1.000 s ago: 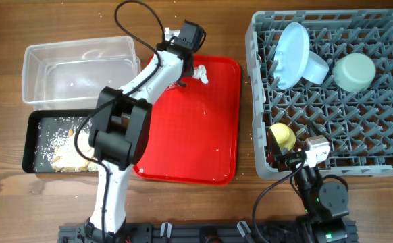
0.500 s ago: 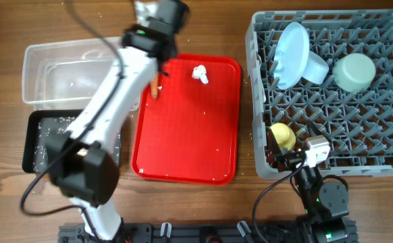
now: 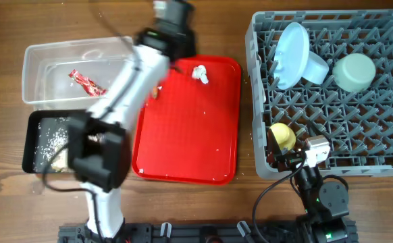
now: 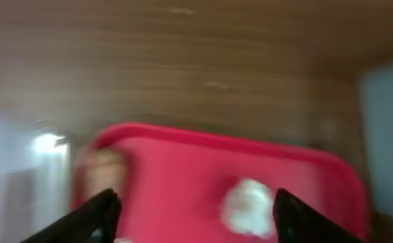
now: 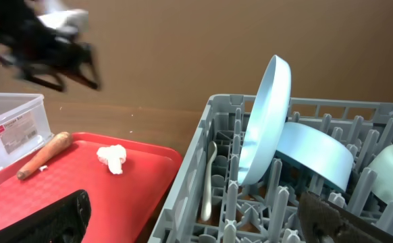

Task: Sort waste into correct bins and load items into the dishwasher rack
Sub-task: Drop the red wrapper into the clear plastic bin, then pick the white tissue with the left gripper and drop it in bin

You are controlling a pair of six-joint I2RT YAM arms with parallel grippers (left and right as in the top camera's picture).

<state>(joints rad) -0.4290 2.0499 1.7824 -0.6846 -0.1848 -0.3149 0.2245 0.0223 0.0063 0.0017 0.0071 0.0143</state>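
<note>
Left pincer (image 4: 195, 197), spread and empty, hovers over the upper edge of the red tray (image 3: 190, 135); its own view is blurred. The crumpled tissue (image 3: 200, 73) lies just below and right of it in the overhead frame, a rounded wad with no clear long axis. The carrot stick (image 5: 44, 155) rests at the tray's left edge beside the clear tub (image 3: 75, 46), which holds the candy wrapper (image 3: 86, 81). Its long axis runs along that edge, thin tip apparently toward the lower frame. Right pincer (image 5: 193, 202), also spread and empty, sits well apart at the rack (image 3: 254, 135) by the yellow cup (image 3: 283, 135). Both of the 2 pieces probably fall to the left arm.
</note>
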